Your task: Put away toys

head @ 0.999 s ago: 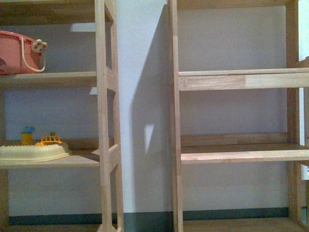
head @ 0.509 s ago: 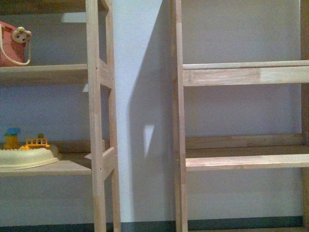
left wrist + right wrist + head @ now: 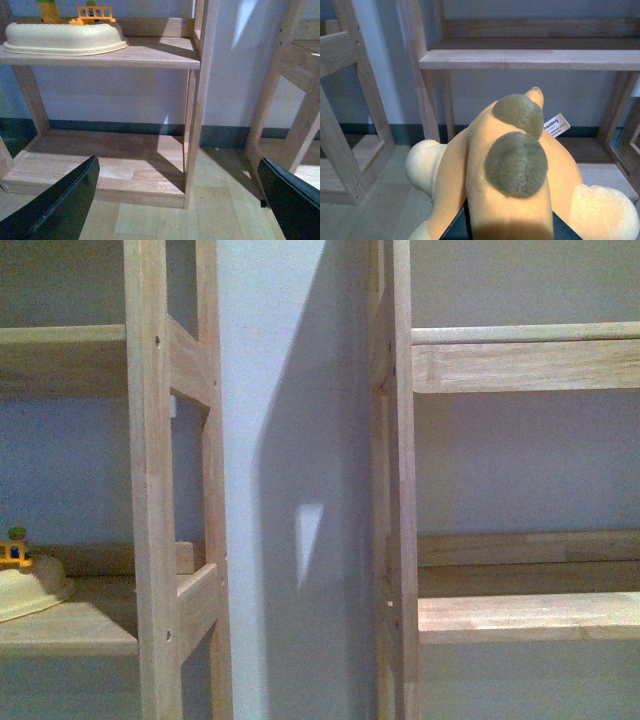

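On left shelf (image 3: 70, 628), yellow toy (image 3: 25, 592) still in place, plush (image 3: 475, 200) held aloft

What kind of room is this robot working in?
Probably a playroom or child's bedroom: open wooden shelf units stand against a pale wall, one holding a pale yellow plastic toy, and an orange plush animal is being carried.

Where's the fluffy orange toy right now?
The plush toy shows only in the right wrist view, held up close to the camera in front of a wooden shelf, not on it yet.
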